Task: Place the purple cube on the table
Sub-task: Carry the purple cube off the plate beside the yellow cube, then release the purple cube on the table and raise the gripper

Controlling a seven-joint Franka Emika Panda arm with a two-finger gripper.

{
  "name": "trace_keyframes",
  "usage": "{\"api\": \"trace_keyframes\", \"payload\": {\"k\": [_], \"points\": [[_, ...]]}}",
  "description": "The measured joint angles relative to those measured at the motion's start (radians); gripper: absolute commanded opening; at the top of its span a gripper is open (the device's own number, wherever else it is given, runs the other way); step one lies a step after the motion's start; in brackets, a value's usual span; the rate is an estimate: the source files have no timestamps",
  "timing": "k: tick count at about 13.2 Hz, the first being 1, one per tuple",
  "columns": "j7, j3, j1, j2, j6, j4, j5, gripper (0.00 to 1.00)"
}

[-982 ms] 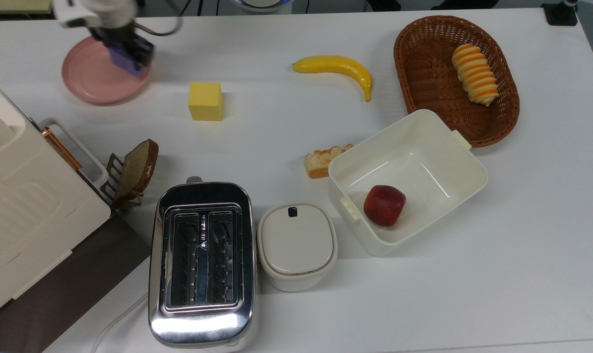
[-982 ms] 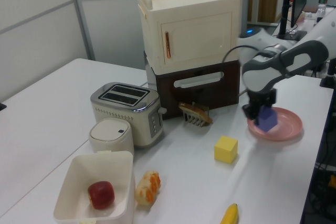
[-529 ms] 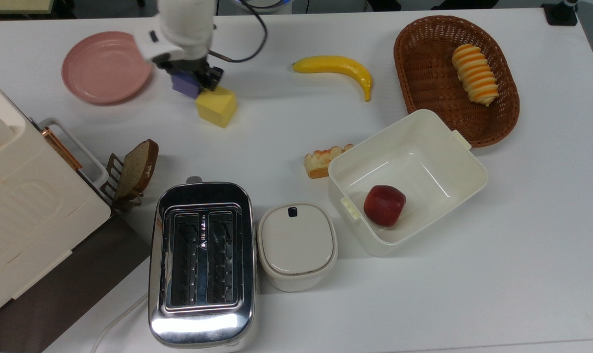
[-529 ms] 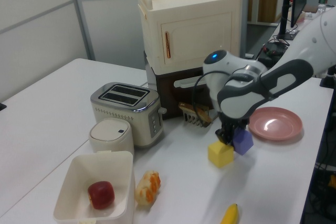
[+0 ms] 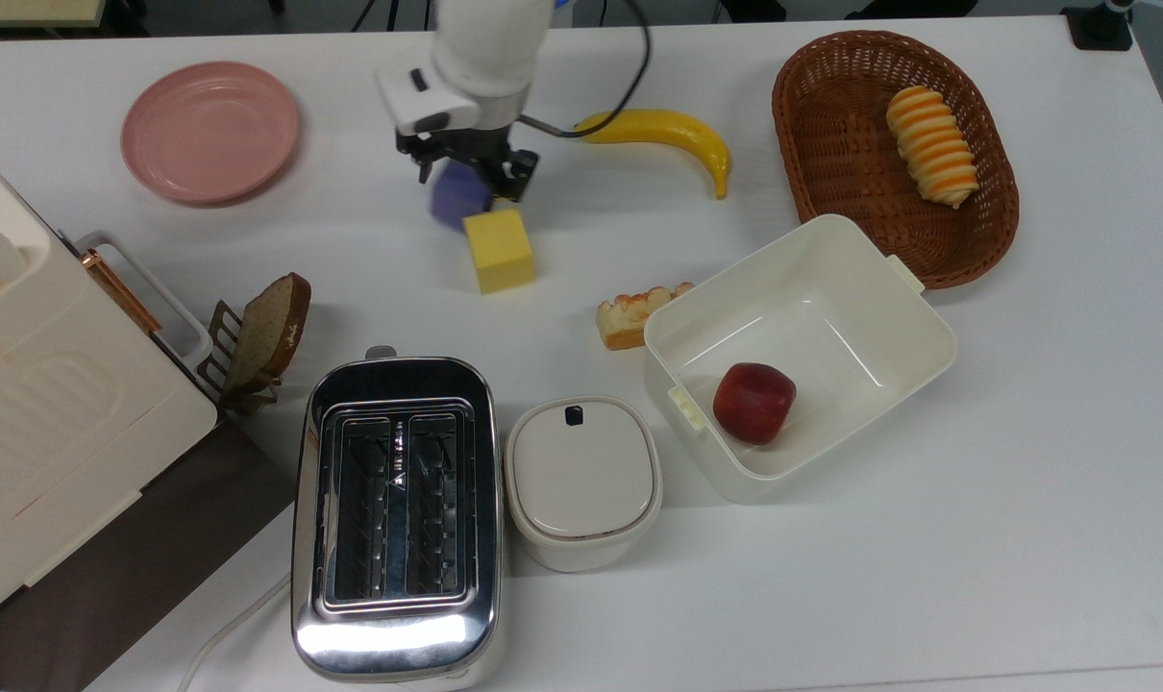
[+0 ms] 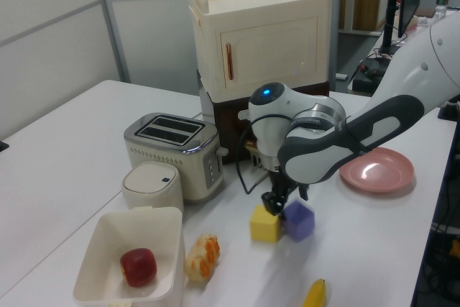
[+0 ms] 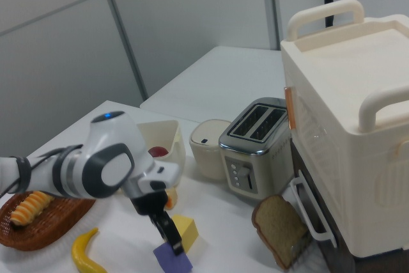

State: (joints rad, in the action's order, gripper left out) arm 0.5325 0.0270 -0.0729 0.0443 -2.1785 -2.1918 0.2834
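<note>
Even overhead light is falling on the table (image 5: pixel 1024 481), leaving soft, short shadows. Glare is showing on the toaster (image 5: pixel 395 519) at its 6 o'clock edge in the top view. The purple cube (image 5: pixel 459 194) is appearing slightly motion-blurred there. The right view is looking softer.

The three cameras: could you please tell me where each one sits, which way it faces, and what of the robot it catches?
Top view: overhead, looking straight down on the table; the arm's white wrist and gripper enter from the top edge.
Left view: low, beyond the lunch box, facing the pink plate end; the arm reaches in from the left view's right.
Right view: beside the cream cabinet, facing the basket; the arm enters from the right view's left.
All three share the purple cube beside the yellow cube.
</note>
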Motion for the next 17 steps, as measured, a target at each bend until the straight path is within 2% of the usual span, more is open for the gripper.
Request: {"api": "trace_keyframes", "payload": {"k": [7, 9, 11, 13, 14, 17], "points": [[-0.040, -0.038, -0.001, 0.013, 0.036, 0.125, 0.000, 1.00], [-0.135, -0.038, 0.009, 0.011, 0.196, 0.219, -0.010, 1.00], [-0.262, -0.038, 0.028, 0.007, 0.335, 0.310, -0.079, 1.00], [-0.464, -0.029, 0.074, -0.006, 0.472, 0.442, -0.162, 1.00], [-0.510, -0.027, 0.092, -0.008, 0.484, 0.476, -0.172, 1.00], [-0.530, -0.026, 0.110, -0.004, 0.484, 0.504, -0.175, 1.00]]}}
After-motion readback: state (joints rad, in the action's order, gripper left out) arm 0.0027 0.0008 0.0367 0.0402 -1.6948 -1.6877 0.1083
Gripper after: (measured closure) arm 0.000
